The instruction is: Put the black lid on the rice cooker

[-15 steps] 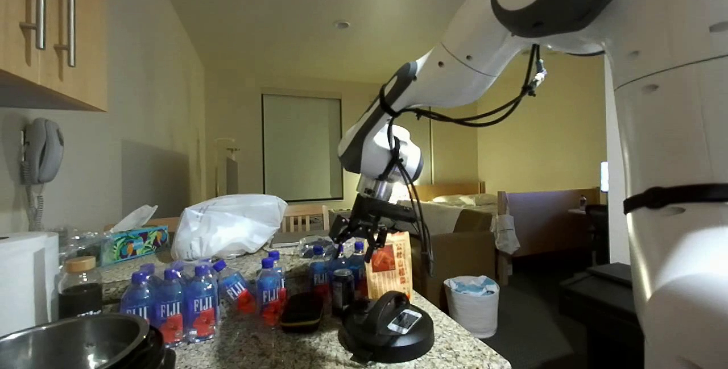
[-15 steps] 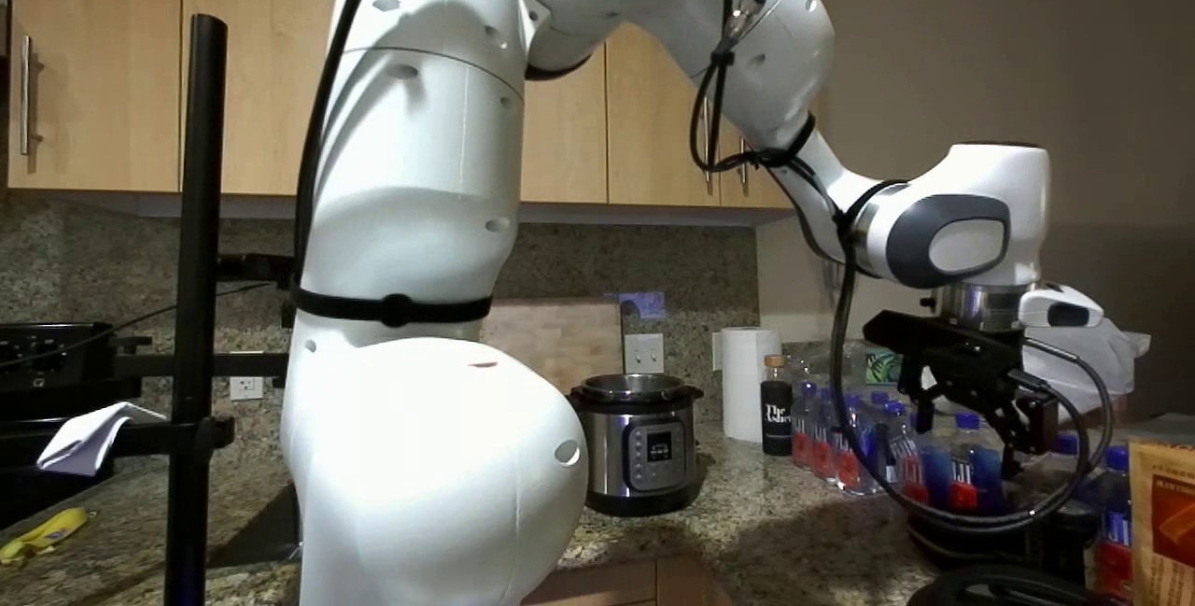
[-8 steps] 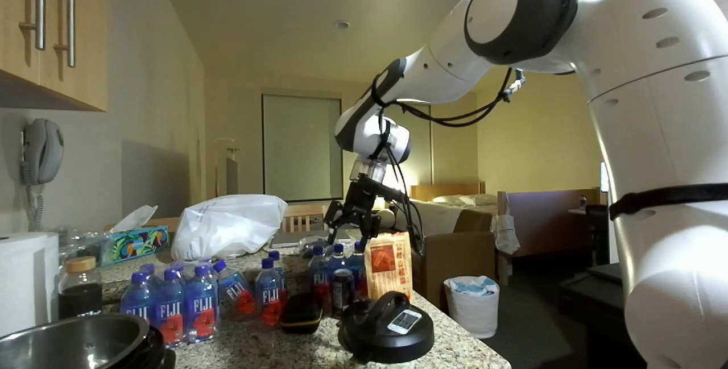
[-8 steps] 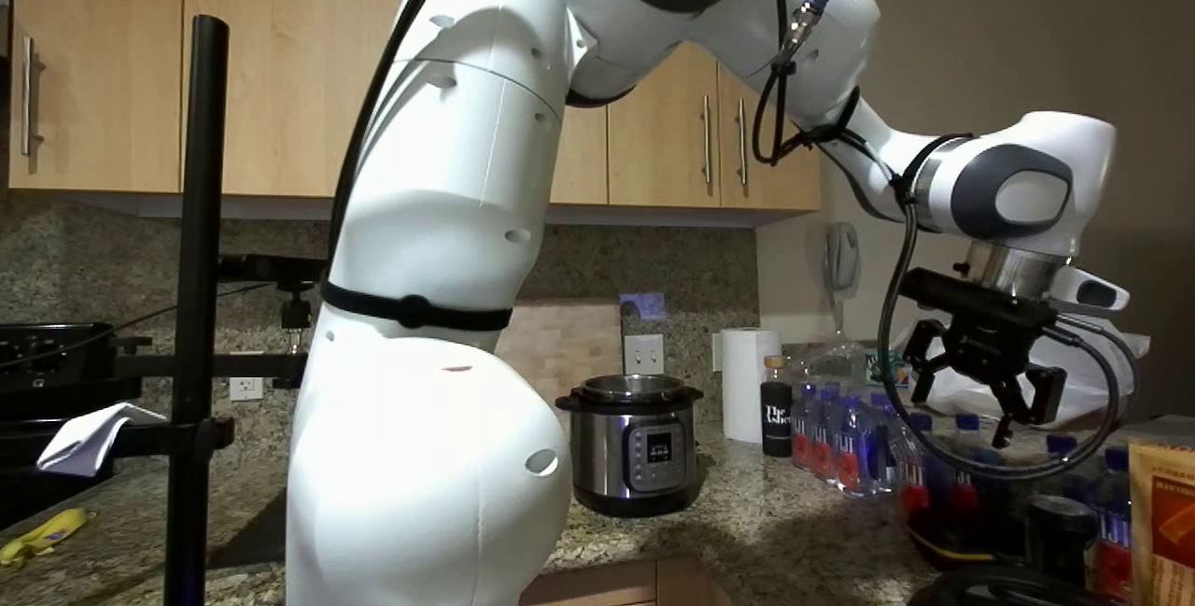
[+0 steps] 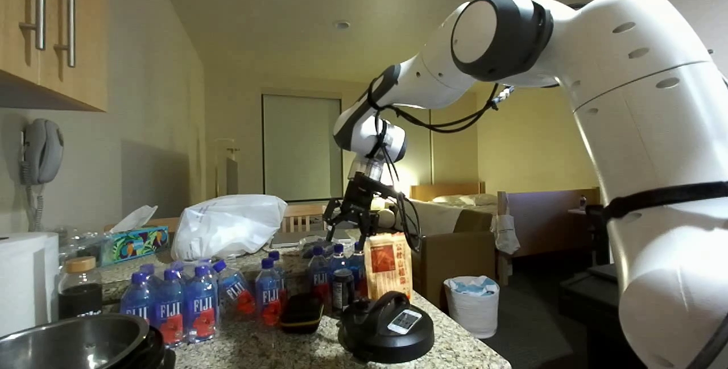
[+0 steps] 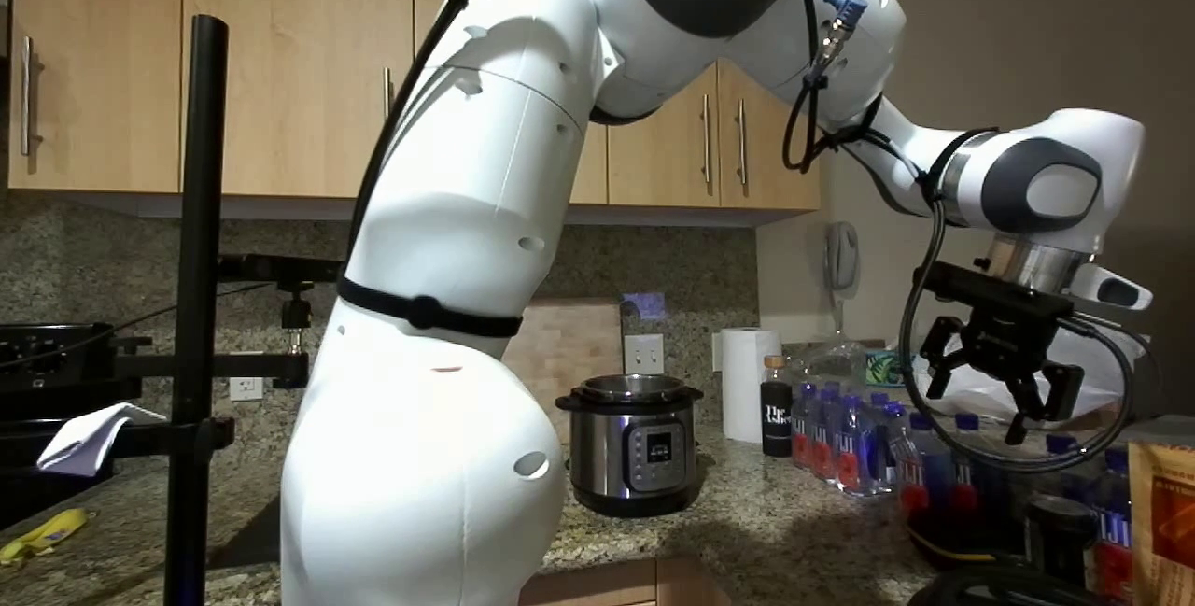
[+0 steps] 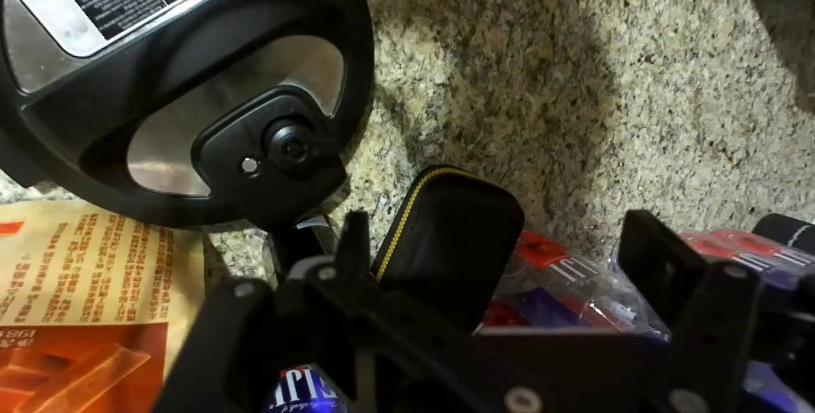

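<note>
Your black two-finger gripper [image 7: 498, 238] is spread wide, holding nothing. The round black arch-handled lid [image 5: 384, 334] rests by the robot-side edge of the speckled granite bench [image 5: 458, 351]. Remaining for you: grasp, carry, seat it; the cylindrical silver-steel rice cooker [image 6: 631, 445] stands uncovered near the inner corner.

In an exterior view we look obliquely along the right edge of the counter [image 5: 296, 355] toward the bed [image 5: 435, 215], the pot [image 5: 114, 338] close. In an exterior view we face the cabinets [image 6: 299, 74] across the counter's front edge, the arm [image 6: 467, 242] close. Both share pot, bottles [image 5: 202, 301] and lid [image 5: 392, 340]. At the wrist we look steeply down past the gripper [image 7: 496, 231].
</note>
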